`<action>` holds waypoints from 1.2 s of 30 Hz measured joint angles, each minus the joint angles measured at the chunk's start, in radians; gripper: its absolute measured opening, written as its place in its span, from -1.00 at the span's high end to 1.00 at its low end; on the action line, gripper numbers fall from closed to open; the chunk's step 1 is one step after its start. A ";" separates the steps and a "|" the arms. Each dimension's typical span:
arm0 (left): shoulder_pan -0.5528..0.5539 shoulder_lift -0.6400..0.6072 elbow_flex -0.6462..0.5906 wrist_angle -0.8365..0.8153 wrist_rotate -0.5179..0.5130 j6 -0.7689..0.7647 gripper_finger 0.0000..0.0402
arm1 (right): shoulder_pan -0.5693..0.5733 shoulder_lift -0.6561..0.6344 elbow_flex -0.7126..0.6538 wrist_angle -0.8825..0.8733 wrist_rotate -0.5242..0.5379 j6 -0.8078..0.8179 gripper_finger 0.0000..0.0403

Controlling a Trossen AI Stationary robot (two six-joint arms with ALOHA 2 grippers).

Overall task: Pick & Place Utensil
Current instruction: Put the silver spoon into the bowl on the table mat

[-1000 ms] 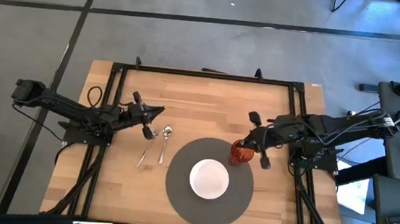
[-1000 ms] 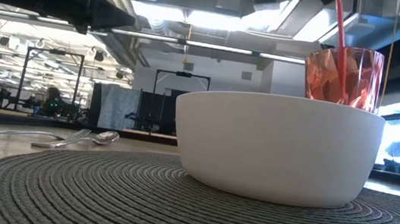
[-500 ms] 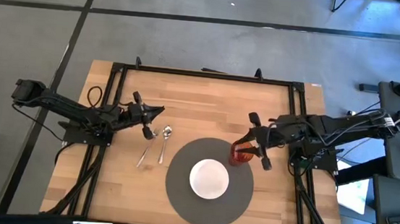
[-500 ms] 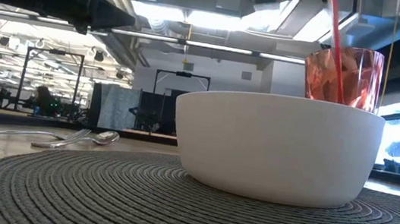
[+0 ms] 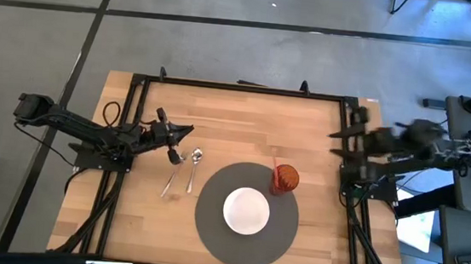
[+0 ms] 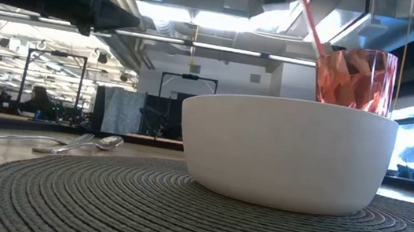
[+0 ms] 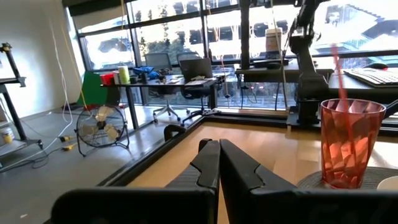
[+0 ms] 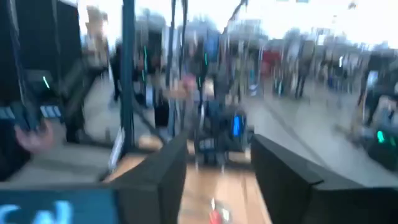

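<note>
A thin red utensil handle (image 6: 313,30) stands in the red faceted cup (image 5: 284,178) and leans against its rim. The cup sits at the far right of the round grey placemat (image 5: 210,232), beside the white bowl (image 5: 246,211). A fork (image 5: 170,180) and a spoon (image 5: 194,169) lie flat on the wood left of the mat. My right gripper (image 5: 344,141) is open at the table's right edge, clear of the cup, with nothing between its fingers (image 8: 280,180). My left gripper (image 5: 188,130) is shut and hovers just beyond the fork and spoon.
A black frame (image 5: 239,87) runs along the table's far and side edges. Bare wood lies between the mat and the far rail. In the left wrist view the cup (image 7: 348,143) stands ahead, past my shut fingers (image 7: 219,163).
My right gripper has opened, let go at the cup, and drawn back quickly toward the table's right edge. The red handle, which stood nearly upright in the cup, has tipped over and now leans on the rim. The cup has stayed on the mat.
</note>
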 joint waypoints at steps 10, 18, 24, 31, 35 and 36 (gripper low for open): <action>0.000 0.000 0.000 -0.006 0.000 -0.006 0.98 | 0.000 -0.402 -0.433 0.256 -0.019 -0.078 0.94; 0.000 0.000 -0.002 -0.061 -0.003 -0.031 0.98 | -0.001 -0.554 -0.608 0.254 -0.058 -0.083 0.97; 0.000 0.000 -0.002 -0.202 -0.001 -0.212 0.98 | 0.000 -0.536 -0.686 0.291 -0.077 -0.081 0.98; 0.000 0.000 -0.002 -0.438 0.126 -0.401 0.98 | 0.000 -0.539 -0.698 0.297 -0.076 -0.081 0.95; -0.001 0.000 -0.002 -0.495 0.111 -0.445 0.98 | 0.000 -0.539 -0.698 0.276 -0.076 -0.081 0.95; -0.003 0.000 -0.002 -0.511 0.101 -0.445 0.98 | 0.000 -0.539 -0.698 0.267 -0.076 -0.081 0.95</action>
